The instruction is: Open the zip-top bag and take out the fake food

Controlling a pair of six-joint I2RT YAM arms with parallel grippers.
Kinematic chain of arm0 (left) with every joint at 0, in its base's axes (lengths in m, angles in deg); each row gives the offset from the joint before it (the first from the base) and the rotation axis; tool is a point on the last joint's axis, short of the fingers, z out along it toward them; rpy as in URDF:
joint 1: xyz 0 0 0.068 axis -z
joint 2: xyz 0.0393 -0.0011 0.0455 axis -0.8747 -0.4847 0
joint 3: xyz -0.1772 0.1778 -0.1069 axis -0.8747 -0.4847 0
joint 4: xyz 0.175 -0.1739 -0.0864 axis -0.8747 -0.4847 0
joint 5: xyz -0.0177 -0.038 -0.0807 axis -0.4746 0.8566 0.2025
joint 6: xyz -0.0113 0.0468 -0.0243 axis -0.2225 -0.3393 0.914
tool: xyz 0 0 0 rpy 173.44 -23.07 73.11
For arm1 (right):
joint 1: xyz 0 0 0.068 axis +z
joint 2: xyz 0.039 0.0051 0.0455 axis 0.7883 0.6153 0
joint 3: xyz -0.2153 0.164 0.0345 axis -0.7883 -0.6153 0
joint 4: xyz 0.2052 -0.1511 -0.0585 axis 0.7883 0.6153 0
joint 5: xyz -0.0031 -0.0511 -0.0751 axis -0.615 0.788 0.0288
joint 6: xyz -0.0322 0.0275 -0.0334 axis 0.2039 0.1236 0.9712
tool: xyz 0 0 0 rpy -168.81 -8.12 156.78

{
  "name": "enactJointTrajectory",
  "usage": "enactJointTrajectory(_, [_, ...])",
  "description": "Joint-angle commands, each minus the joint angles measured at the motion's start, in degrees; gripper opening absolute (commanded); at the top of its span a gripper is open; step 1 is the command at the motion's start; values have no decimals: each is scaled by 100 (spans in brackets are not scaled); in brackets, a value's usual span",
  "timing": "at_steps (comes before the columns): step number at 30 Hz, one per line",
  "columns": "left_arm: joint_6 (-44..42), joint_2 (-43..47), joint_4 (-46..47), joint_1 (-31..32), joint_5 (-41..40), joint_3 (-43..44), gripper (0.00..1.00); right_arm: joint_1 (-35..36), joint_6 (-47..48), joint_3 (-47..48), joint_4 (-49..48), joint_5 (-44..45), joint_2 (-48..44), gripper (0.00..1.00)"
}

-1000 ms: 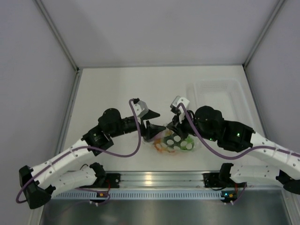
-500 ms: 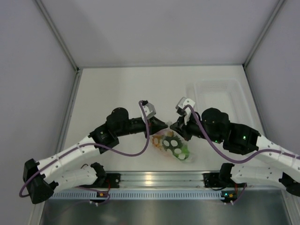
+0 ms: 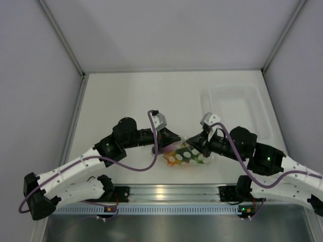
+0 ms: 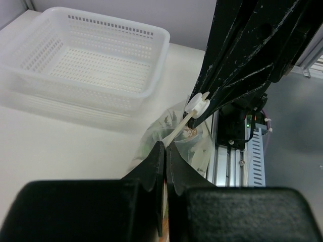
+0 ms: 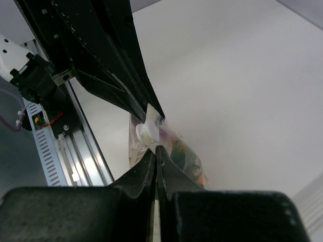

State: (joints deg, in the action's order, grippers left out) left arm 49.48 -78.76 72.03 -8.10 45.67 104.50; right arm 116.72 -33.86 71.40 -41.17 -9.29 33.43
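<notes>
We list the zip-top bag, clear with white dots, at the near middle of the table, between the two arms. Whether it rests on the surface or hangs just above it we cannot tell. Inside it shows the fake food, in orange and green pieces. The left gripper is closed flat on the bag's top edge. The right gripper is likewise pinched on that edge, just beside the white slider. A clear tray sits well apart, at the far right.

Overhead plus wrist close-ups of bag
</notes>
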Motion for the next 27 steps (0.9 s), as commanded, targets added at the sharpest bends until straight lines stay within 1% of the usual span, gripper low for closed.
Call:
enactJointTrajectory(1, [41, 249, 359, -70, -168, 127, 0, -61, -118, -182, -151, -28, -236, 0])
enactJointTrajectory(8, [67, 223, 368, -70, -177, 136, 0, -61, -100, -226, -160, 157, -447, 0])
enactJointTrajectory(11, [76, 214, 368, -70, -160, 136, 0, -61, -65, -244, -151, 175, -491, 5])
enactJointTrajectory(12, [67, 205, 368, -70, -159, 136, 0, -61, -56, -253, -160, 184, -500, 11])
enactJointTrajectory(15, [58, 187, 368, -70, -159, 127, 0, -61, -12, -332, -204, 245, -579, 14])
enactJointTrajectory(22, [58, 257, 359, -70, -212, 101, 0, -61, 67, -385, -257, 315, -614, 17])
enactJointTrajectory(23, [58, 284, 359, -70, -212, 101, 0, -53, 76, -385, -274, 315, -614, 18])
enactJointTrajectory(24, [58, 293, 359, -70, -195, 101, 0, -61, 84, -385, -292, 315, -614, 25])
enactJointTrajectory(25, [67, 319, 359, -70, -195, 101, 0, -61, 84, -385, -292, 307, -632, 27])
enactJointTrajectory(26, [67, 328, 359, -78, -195, 83, 0, -53, 93, -385, -309, 237, -623, 31])
enactJointTrajectory(27, [67, 328, 359, -70, -169, 83, 0, -61, 119, -393, -336, 175, -623, 43])
